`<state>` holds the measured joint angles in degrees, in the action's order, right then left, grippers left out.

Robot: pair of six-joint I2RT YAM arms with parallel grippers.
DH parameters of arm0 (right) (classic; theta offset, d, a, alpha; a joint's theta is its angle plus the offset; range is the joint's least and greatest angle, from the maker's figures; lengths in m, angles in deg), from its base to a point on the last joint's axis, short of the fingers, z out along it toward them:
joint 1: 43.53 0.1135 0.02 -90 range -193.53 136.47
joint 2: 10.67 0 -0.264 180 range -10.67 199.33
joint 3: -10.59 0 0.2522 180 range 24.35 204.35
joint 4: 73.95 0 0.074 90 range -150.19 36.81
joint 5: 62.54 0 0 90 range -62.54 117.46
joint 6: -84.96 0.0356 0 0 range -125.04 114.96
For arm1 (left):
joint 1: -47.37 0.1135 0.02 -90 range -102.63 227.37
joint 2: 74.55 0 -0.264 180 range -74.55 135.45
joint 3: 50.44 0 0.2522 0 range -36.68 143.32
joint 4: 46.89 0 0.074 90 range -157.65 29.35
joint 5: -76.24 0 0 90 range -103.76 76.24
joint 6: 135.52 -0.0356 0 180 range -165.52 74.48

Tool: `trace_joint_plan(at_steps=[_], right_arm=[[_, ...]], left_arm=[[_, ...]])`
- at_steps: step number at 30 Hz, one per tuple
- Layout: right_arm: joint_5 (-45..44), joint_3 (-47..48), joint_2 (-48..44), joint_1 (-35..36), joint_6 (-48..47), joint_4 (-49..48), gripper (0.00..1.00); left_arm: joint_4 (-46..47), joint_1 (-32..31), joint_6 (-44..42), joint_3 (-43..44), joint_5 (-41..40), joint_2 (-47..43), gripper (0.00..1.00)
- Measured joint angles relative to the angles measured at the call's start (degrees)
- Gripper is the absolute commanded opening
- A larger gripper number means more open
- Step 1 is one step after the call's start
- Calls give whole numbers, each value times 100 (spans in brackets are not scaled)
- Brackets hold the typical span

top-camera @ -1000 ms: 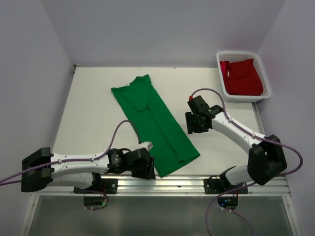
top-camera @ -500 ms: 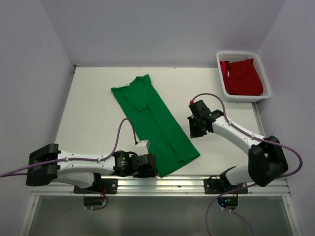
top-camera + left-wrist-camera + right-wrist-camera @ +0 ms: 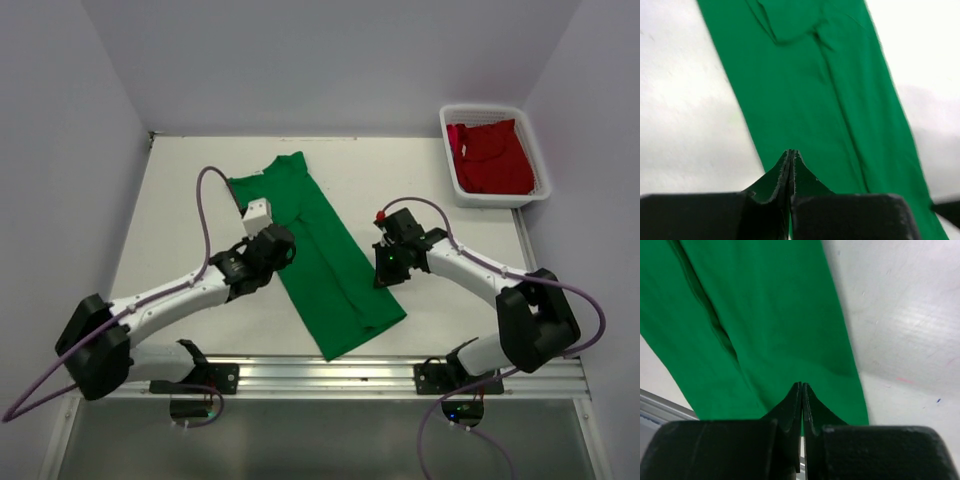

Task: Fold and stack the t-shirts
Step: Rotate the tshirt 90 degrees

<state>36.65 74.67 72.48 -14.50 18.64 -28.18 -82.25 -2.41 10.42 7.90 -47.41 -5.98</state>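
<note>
place: robot lab cell | cues: bare white walls (image 3: 330, 60), aluminium mounting rail (image 3: 330, 372)

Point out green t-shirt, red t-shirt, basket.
green t-shirt (image 3: 330, 265), top external view, middle of the folded strip.
red t-shirt (image 3: 492, 158), top external view, centre of the bundle.
basket (image 3: 482, 108), top external view, far rim.

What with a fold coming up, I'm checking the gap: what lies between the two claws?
Only the green t-shirt: the top view shows its long strip filling the stretch, with the left claw at one long edge and the right claw at the other.
</note>
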Motion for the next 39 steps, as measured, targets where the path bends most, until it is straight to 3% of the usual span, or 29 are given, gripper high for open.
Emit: trace_joint_plan(at_steps=[3,10,30,39], right_arm=[[114,-380,-127,177,79,-39,0],[245,-872,-363,844,354,-103,0],[238,-1469,-566,973,787,-426,0],[411,-1635,-542,1084,1093,-994,0]], left_arm=[[627,885,-763,293,251,979,0],[1486,1928,-1635,1384,876,2863,0],[2409,2618,-1906,2944,1646,5038,0],[2258,2656,-2070,4627,2472,6164,0]])
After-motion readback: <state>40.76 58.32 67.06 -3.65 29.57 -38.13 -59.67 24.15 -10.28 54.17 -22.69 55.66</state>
